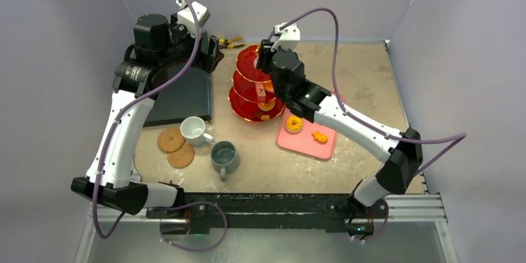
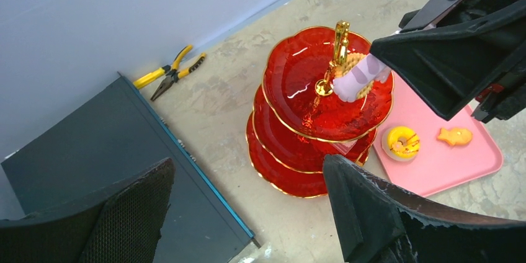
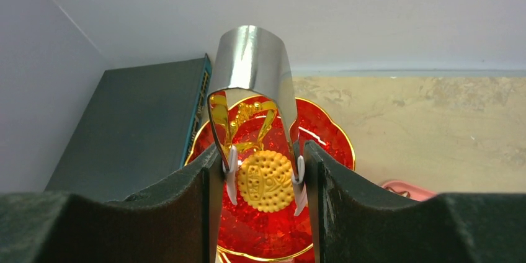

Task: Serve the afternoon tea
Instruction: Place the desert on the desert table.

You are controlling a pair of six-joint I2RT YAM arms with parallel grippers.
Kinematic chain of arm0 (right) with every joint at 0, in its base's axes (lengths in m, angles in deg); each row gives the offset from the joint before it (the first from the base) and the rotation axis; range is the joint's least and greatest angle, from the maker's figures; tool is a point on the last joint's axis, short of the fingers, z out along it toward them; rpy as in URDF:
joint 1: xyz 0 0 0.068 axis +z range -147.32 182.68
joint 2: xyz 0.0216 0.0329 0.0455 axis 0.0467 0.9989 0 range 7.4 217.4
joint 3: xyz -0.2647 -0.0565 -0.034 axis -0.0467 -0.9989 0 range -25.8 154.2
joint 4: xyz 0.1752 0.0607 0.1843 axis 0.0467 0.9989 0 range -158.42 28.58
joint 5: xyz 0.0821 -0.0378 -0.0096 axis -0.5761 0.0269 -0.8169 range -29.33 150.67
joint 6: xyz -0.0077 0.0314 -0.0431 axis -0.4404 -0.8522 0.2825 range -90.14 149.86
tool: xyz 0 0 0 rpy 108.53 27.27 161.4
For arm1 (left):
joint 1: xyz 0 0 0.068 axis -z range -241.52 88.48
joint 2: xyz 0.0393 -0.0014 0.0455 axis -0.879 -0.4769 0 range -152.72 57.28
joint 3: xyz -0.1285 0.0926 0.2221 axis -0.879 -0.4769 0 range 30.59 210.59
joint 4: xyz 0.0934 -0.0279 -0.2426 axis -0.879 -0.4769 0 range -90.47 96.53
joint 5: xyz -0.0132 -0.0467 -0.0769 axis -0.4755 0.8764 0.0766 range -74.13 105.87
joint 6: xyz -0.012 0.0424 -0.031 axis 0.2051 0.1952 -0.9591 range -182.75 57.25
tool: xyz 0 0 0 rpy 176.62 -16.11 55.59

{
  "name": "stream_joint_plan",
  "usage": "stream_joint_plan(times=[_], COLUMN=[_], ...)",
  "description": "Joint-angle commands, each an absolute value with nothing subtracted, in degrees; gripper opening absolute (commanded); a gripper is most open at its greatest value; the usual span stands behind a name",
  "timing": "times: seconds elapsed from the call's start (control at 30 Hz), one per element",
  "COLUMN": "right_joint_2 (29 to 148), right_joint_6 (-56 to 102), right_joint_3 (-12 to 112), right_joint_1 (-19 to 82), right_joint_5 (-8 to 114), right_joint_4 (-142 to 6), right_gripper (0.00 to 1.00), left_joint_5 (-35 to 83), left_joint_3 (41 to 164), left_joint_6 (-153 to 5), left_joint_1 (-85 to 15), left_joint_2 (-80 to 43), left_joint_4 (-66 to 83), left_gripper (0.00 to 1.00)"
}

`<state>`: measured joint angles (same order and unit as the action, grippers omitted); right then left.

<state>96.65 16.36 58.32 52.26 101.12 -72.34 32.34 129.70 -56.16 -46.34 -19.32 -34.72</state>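
Note:
The red three-tier stand (image 1: 251, 86) with its gold handle (image 2: 340, 40) stands at mid-table. My right gripper (image 3: 262, 151) is shut on silver tongs (image 3: 251, 52). Their white tips flank a round dotted biscuit (image 3: 265, 180) over the top tier (image 3: 267, 232); I cannot tell whether the biscuit rests on it. My left gripper (image 2: 248, 170) hangs open and empty, left of the stand. A yellow doughnut (image 2: 402, 141) and a fish-shaped biscuit (image 2: 454, 136) lie on a pink tray (image 2: 434, 170). A white mug (image 1: 193, 130), a grey mug (image 1: 224, 157) and two cork coasters (image 1: 170, 139) sit near the front.
A dark flat slab (image 1: 183, 95) lies left of the stand, under the left arm. Yellow-handled pliers (image 1: 229, 42) lie by the back wall. Grey walls close in the table on three sides.

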Motion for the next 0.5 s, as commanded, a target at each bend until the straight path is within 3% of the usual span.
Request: stream_joint_plan(times=[0.0, 0.17, 0.47], right_joint_2=[96.9, 96.7, 94.8], right_joint_6=[15.5, 15.0, 13.7], right_joint_3=[58.7, 58.1, 56.7], right_joint_1=[52.6, 52.6, 52.4], right_joint_5=[100.5, 99.3, 97.9], right_joint_4=[-75.5, -75.6, -73.9], right_gripper=[0.41, 0.51, 0.58], left_joint_5=[33.1, 33.3, 33.5], left_joint_3=[129.3, 129.2, 129.0], left_joint_6=[-56.2, -56.2, -55.9], left_joint_1=[-46.3, -46.3, -46.3], left_joint_2=[-17.8, -17.8, -17.6], left_joint_4=[-33.1, -33.1, -32.8], left_gripper=[0.90, 0.90, 0.90])
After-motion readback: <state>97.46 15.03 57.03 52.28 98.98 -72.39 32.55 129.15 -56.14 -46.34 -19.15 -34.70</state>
